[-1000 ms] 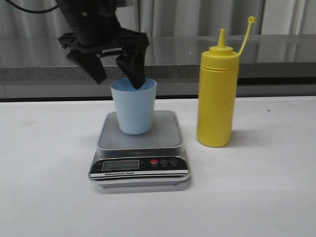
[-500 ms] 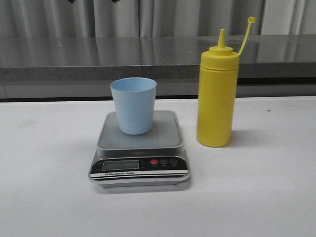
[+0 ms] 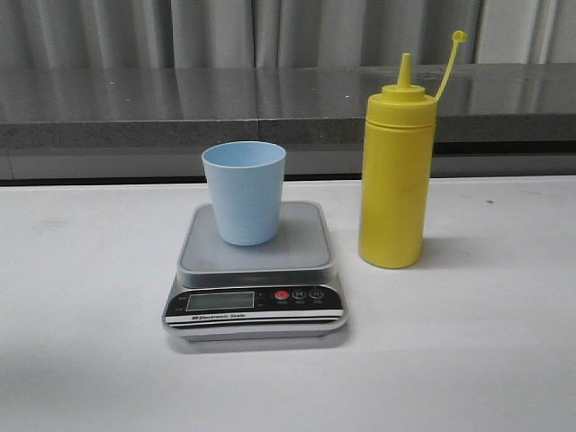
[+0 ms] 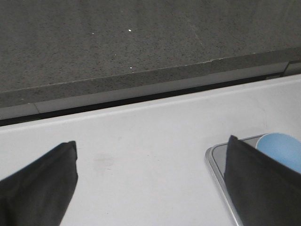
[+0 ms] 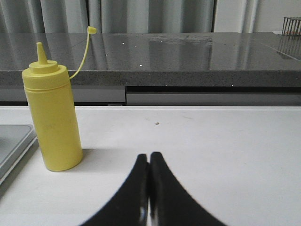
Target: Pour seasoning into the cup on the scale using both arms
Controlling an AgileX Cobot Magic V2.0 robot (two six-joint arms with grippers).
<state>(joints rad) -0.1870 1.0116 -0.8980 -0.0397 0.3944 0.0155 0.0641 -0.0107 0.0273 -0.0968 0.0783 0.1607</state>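
The yellow seasoning bottle (image 3: 397, 171) stands upright on the white surface (image 3: 468, 342), just right of the scale (image 3: 255, 274), its cap strap arcing upward. The blue cup (image 3: 244, 192) sits upright on the scale's platform. The left gripper (image 4: 150, 181) has its jaws spread wide, empty; the right gripper (image 5: 149, 162) has its jaws pressed together, holding nothing.

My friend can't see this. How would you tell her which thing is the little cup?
Find the flat silver-grey kitchen scale in the middle of the white table. The small light blue plastic cup stands upright on its square platform. It is shorter than the tall yellow squeeze bottle beside the scale, and it has an open top and no handle.
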